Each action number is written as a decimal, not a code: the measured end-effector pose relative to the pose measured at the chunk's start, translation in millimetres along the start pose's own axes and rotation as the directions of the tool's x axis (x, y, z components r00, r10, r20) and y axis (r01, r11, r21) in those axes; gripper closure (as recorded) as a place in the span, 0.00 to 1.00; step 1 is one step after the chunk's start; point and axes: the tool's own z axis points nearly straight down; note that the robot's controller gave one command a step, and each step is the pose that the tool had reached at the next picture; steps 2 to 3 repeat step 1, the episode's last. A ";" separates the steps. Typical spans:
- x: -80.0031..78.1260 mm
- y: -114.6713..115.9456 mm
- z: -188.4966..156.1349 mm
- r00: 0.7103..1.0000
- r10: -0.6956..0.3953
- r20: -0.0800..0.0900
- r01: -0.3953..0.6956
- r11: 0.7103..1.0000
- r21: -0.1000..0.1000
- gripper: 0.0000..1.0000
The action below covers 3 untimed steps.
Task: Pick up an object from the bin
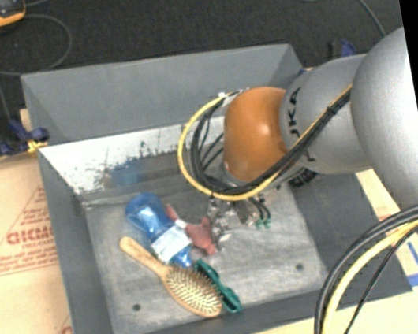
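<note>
One wooden hairbrush (184, 286) lies slantwise at the bin's (120, 298) front left, stiff and light by the look of it, with a slim handle that would be easy to pinch. One blue plastic bottle (148, 219) with a white end rests against that handle; it is likely smooth, rounded and apt to slip. One small reddish-brown piece (200, 236), whose kind I cannot make out, lies mid-bin touching the bottle's white end. One green thing (219, 288) lies along the brush head. The hand (224, 227) sits low just beside the reddish piece, the nearest candidate; it is probably light and best taken across its narrow width. Whether the hand is apart or together cannot be told.
</note>
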 end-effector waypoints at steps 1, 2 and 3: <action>1.2 0.0 -3.1 1.000 0.000 -0.004 0.000 1.000 0.000 1.00; 1.2 0.0 -3.1 1.000 0.000 -0.004 0.000 1.000 0.000 1.00; 1.2 0.0 -3.1 1.000 0.000 -0.004 0.000 1.000 0.000 1.00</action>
